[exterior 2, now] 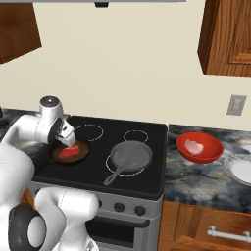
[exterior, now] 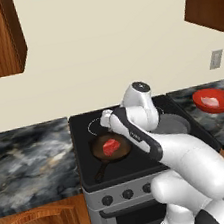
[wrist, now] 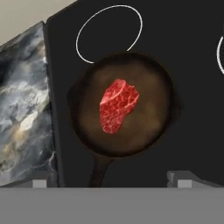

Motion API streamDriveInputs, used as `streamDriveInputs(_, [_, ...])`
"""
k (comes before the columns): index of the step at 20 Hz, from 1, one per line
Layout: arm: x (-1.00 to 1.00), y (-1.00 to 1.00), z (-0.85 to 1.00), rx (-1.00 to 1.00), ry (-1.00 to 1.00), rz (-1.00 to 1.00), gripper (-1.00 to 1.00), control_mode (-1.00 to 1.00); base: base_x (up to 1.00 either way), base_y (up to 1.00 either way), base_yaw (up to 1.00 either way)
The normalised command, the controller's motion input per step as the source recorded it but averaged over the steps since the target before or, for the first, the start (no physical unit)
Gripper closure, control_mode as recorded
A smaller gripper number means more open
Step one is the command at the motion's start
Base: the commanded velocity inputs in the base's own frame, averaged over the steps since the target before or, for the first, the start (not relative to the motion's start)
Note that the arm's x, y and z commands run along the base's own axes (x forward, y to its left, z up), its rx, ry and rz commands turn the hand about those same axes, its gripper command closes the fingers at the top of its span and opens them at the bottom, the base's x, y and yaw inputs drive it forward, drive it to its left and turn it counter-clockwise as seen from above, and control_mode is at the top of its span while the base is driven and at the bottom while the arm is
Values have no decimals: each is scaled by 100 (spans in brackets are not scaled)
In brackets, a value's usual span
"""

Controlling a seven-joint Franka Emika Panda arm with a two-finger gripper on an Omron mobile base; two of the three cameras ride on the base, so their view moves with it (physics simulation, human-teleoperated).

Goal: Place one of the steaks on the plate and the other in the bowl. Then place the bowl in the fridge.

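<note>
We have the claw (wrist: 112, 183) hanging over the stove (exterior: 90, 175), jaws spread wide and holding nothing. In the hand view its two fingertips (wrist: 40, 183) just peek up at the bottom edge, well apart from each other.

Straight ahead of the claw, between the lines of its two fingers, lies the bright red steak (wrist: 117, 105). It sits in the middle of a dark brown frying pan (wrist: 144, 131), and the pan's handle (wrist: 99, 171) runs back toward the claw, between the fingertips. We see no contact: the steak lies apart from the fingers.

From the left base view the hand (exterior: 108, 119) sits just above and behind that pan, with the red steak (exterior: 111, 146) showing below it. From the right base view the claw's tip is visible, with the steak (exterior 2: 69, 151) right beneath it.

Off to the claw's right, on the same stovetop, we spot a second, grey frying pan (exterior 2: 130, 155). Farther right still, well away on the marble counter (exterior 2: 206, 176), stands the red bowl (exterior 2: 199, 146), and the paler pink steak (exterior 2: 195, 147) already lies inside it. Just past the bowl, at the right base view's edge, a white plate (exterior 2: 241, 170) rests on the counter.
</note>
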Motion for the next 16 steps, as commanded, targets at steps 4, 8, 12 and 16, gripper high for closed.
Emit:
streamDriveInputs(4, [40,25,-41,-1,0,-3,-100,-100,0,0,0])
streamDriveInputs(8, [46,32,-45,-1,1,-1,-100,-100,0,0,0])
streamDriveInputs(12, [31,18,-50,-3,6,-1,-100,-100,0,0,0])
streamDriveInputs(16, [3,-1,-30,-3,3,-6,-100,-100,0,0,0])
